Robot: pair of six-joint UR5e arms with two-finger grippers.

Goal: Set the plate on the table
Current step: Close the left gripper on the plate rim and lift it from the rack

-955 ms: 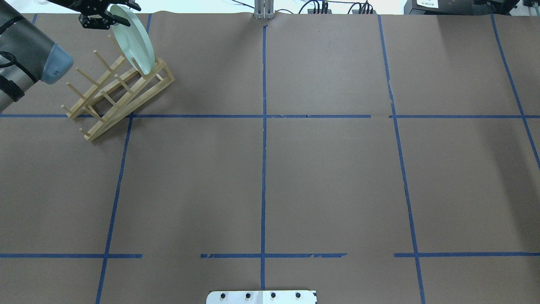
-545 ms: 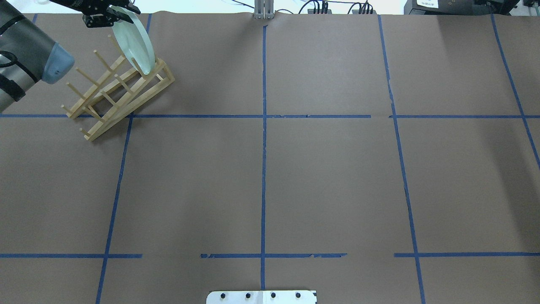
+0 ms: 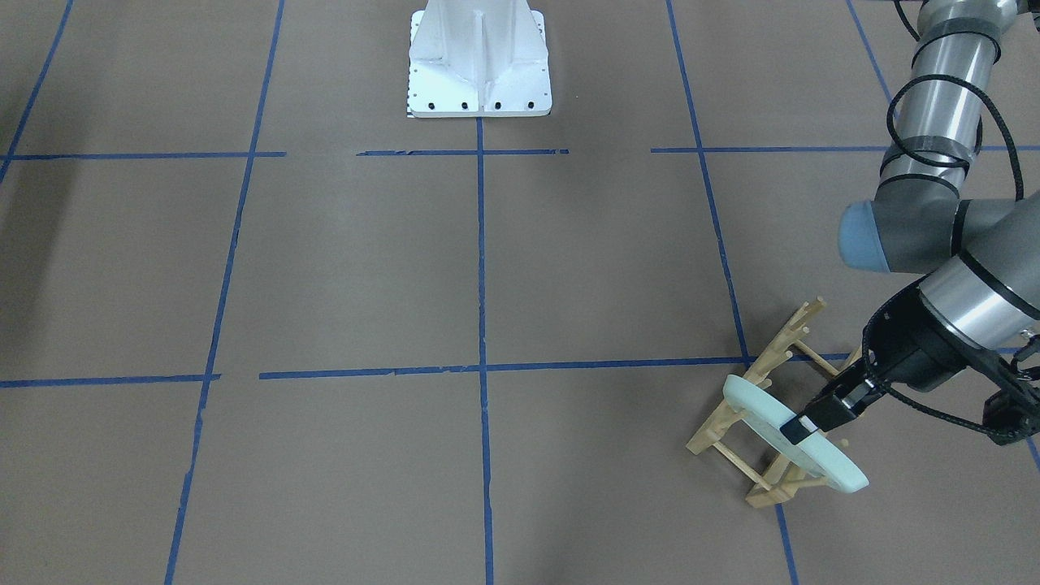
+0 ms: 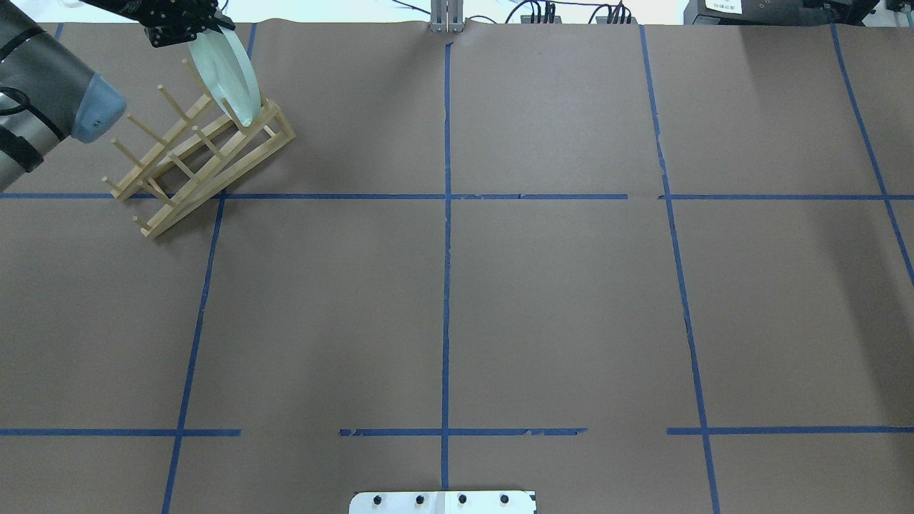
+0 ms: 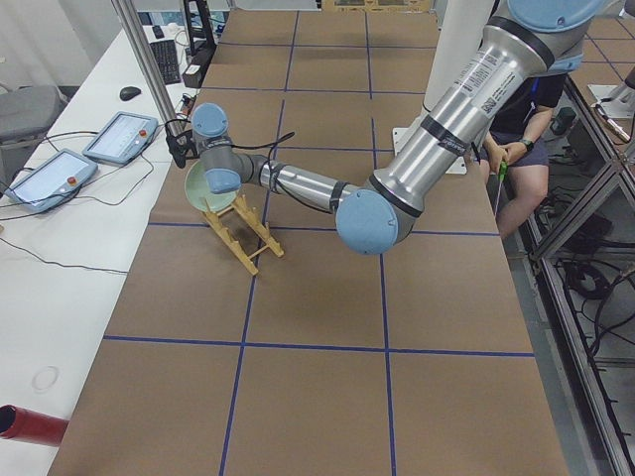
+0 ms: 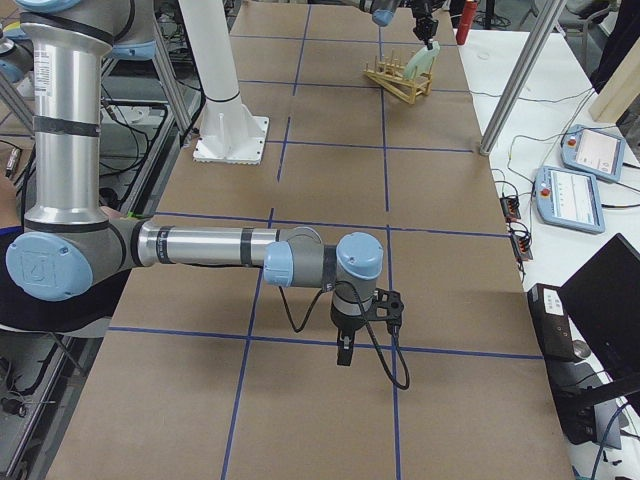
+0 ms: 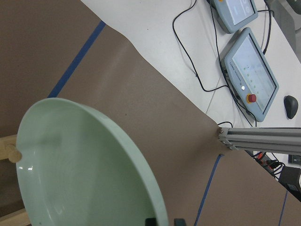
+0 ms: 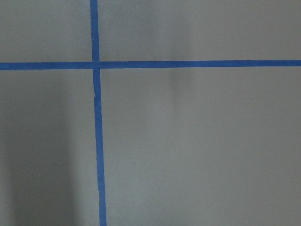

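The pale mint-green plate (image 4: 230,75) stands on edge in the far slot of the wooden peg rack (image 4: 207,153) at the table's (image 4: 557,300) far left corner. My left gripper (image 4: 207,28) sits on the plate's top rim, shut on it. In the left wrist view the rim (image 7: 155,197) runs between the two fingertips of the gripper (image 7: 164,221). The front view shows a finger (image 3: 800,426) on the plate's (image 3: 760,406) edge. My right gripper (image 6: 343,356) hangs low over the table near the front; it is open.
The white robot base (image 3: 479,61) stands at the table's near middle edge. An aluminium post (image 4: 446,14) rises at the far edge. Teach pendants (image 7: 244,61) and cables lie on the white bench beyond the plate. A person (image 5: 521,124) sits behind the robot.
My left gripper has stayed at the plate's top rim and its fingers have drawn together around it. The plate stands a little more upright in the rack.
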